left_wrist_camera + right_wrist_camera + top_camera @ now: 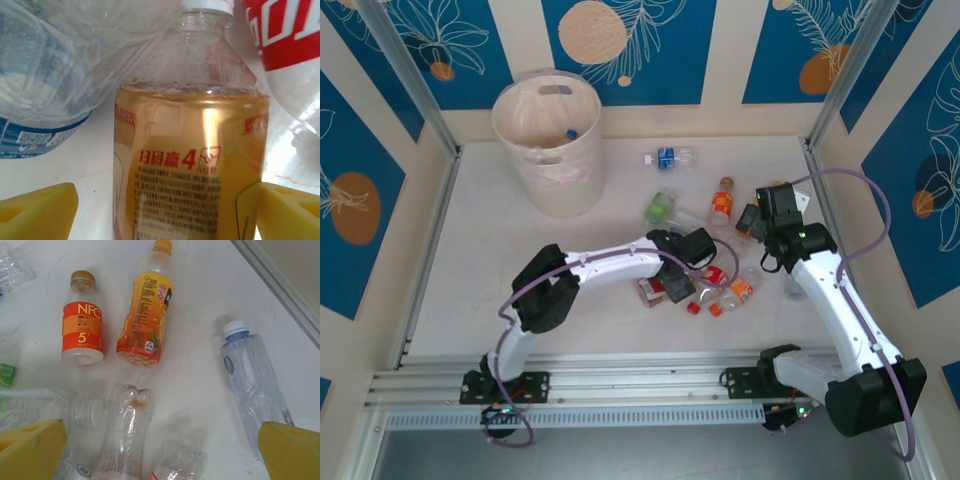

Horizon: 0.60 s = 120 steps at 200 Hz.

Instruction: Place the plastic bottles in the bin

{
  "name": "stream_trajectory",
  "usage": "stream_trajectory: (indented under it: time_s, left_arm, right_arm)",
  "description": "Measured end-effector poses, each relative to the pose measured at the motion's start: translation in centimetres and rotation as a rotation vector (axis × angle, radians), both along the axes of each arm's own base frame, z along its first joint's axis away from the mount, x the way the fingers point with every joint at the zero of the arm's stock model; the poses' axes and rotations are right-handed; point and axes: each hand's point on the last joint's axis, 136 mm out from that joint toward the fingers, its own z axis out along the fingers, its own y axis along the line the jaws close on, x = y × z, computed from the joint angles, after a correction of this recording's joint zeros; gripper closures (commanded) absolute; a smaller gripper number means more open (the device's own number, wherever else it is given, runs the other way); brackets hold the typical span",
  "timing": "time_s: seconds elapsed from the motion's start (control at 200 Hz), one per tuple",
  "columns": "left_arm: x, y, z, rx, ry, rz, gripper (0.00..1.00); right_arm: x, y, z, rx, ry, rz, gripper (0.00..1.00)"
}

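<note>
The bin (pixel 548 165) stands well apart from both pincers, far off to their left. A blue-capped bottle (pixel 570 132) shows inside it, and how many more it holds cannot be told. The left pincer (pixel 165 192) is spread wide around a yellow bottle (pixel 190 165), which sits between its pads but is not yet squeezed; this looks like the next pick. The right pincer (pixel 162 427) hangs wide open with nothing in it. Just beyond its fingers lie an NFC bottle (pixel 82 322), an orange bottle (pixel 146 315) and a clear bottle (pixel 252 385). Many bottles lie on the table (pixel 520 280), crowded near the two pincers, so most of the job looks undone.
</note>
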Motion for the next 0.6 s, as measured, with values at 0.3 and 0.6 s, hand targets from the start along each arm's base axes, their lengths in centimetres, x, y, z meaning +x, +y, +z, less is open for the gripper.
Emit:
stream_trajectory:
  time_s: [0.3,0.6]
  left_arm:
    - [0.6,0.7,-2.6,0.05,0.026,0.018,0.18]
    - [1.4,1.2,-3.1,0.055,0.03,0.03,0.33]
  right_arm:
    - [0.0,0.0,0.0,-0.001,0.0,0.0,0.01]
    - [-0.3,-0.2,0.5,-0.008,-0.018,-0.004,0.01]
